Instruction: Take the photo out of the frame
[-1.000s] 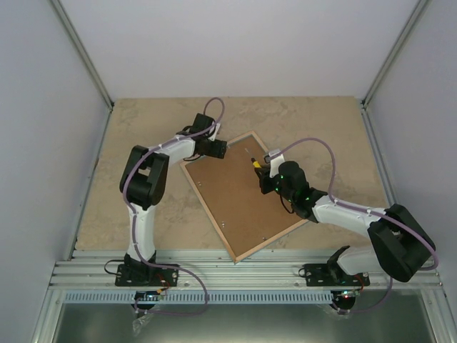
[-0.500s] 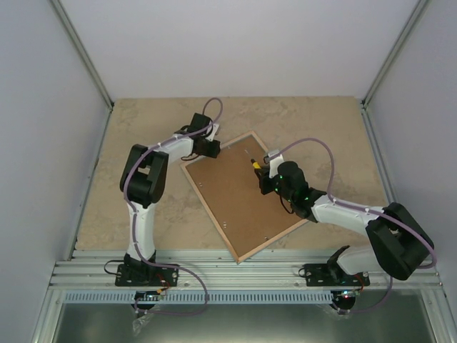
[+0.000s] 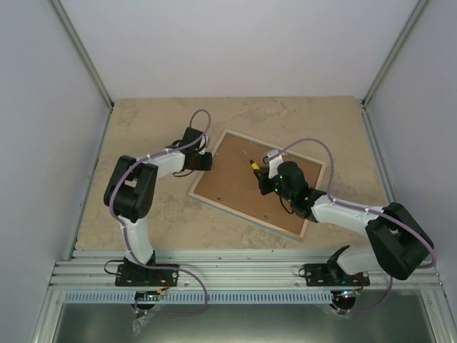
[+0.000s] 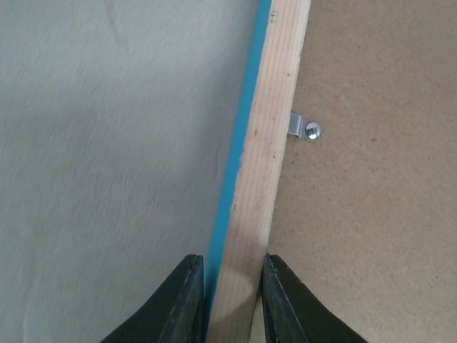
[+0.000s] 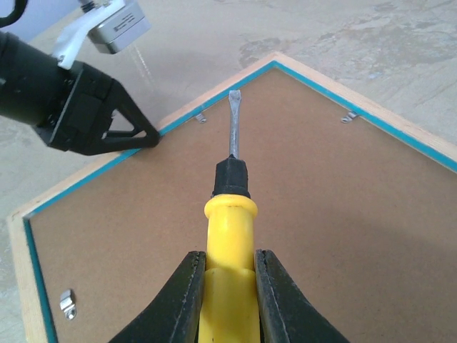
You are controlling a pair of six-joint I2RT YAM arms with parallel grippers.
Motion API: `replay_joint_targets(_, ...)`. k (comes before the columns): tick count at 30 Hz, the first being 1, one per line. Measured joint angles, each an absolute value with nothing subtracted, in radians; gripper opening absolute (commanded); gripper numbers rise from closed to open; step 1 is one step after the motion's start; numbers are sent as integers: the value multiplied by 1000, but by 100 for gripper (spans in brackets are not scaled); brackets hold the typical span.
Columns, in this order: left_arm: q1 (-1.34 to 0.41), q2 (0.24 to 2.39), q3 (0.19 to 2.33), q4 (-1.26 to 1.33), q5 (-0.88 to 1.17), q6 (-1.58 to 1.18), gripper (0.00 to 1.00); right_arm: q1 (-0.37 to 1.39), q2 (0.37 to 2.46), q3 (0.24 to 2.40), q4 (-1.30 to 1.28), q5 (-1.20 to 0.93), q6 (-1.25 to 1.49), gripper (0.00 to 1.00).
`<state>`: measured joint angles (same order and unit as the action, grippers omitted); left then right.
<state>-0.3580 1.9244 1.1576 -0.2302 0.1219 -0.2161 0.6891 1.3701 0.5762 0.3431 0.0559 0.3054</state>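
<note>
The frame [image 3: 243, 214] lies face down on the table, brown fibreboard backing [image 3: 243, 182] up, turquoise border and pale wood edge showing. My left gripper [image 3: 207, 161] is shut on its left edge. The left wrist view has the fingers on either side of the wooden rail [image 4: 275, 143], with my left gripper [image 4: 232, 264] clamped round it. My right gripper [image 3: 263, 174] hovers over the backing, shut on a yellow-handled screwdriver [image 5: 228, 214]. Its blade [image 5: 233, 121] points toward the far corner. The photo is hidden under the backing.
Small metal clips hold the backing: one [image 4: 305, 128] beside the left rail, others [image 5: 348, 116] [image 5: 66, 304] along the edges. Beige stone-patterned tabletop [image 3: 143, 121] surrounds the frame. White walls stand close on three sides.
My left gripper has closed on the frame's edge. The frame has swung counter-clockwise on the table and the left elbow has moved left. The right arm with the screwdriver has stayed put.
</note>
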Motion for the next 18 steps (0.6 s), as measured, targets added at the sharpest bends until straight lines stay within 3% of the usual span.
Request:
replay_joint_targets(10,-368,1719,921,-253,95,-406,20,691,1390,581,343,17,296,1)
replay_joint_targets(18,-417,1605,776,-202,73,-566,25,707,1426,604,344,-27,284,0)
